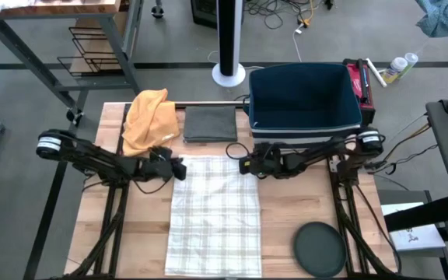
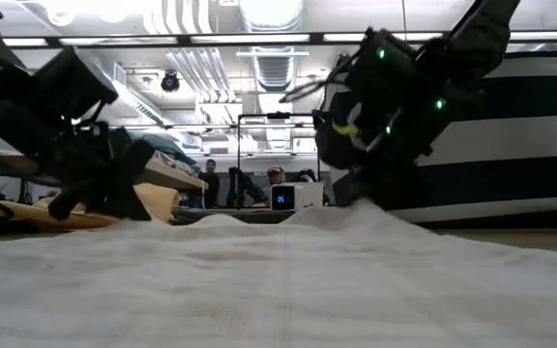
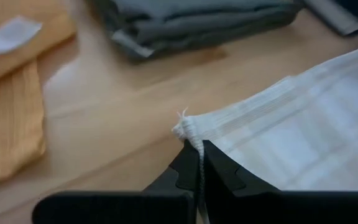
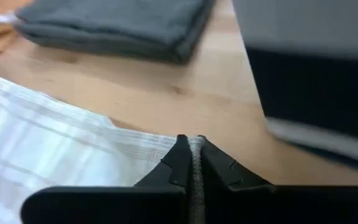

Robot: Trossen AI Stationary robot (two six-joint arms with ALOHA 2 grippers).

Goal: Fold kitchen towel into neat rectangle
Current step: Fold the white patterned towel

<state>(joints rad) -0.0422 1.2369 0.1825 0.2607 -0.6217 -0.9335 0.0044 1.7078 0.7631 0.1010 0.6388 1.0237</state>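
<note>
A white checked kitchen towel (image 1: 215,214) lies spread flat on the wooden table, its long side running from the far middle to the near edge. My left gripper (image 1: 179,169) is shut on the towel's far left corner. My right gripper (image 1: 243,165) is shut on the far right corner. In the low view the towel (image 2: 278,280) fills the foreground and both far corners rise a little under the grippers. My left gripper pinches the towel's far left corner (image 3: 188,129) between its two fingers, coming slanting down from the table's left. The corner's frayed tip sticks out past the fingertips, and the rest lies on the table. My right gripper pinches the towel's far right corner (image 4: 193,144) between its two fingers, slanting down from the table's right. The corner is bunched between the tips and raised slightly, and the rest of the towel lies on the table.
A crumpled orange cloth (image 1: 149,117) and a folded dark grey cloth (image 1: 209,124) lie beyond the towel's far edge. A dark blue bin (image 1: 305,97) stands at the far right. A black round disc (image 1: 319,249) lies at the near right.
</note>
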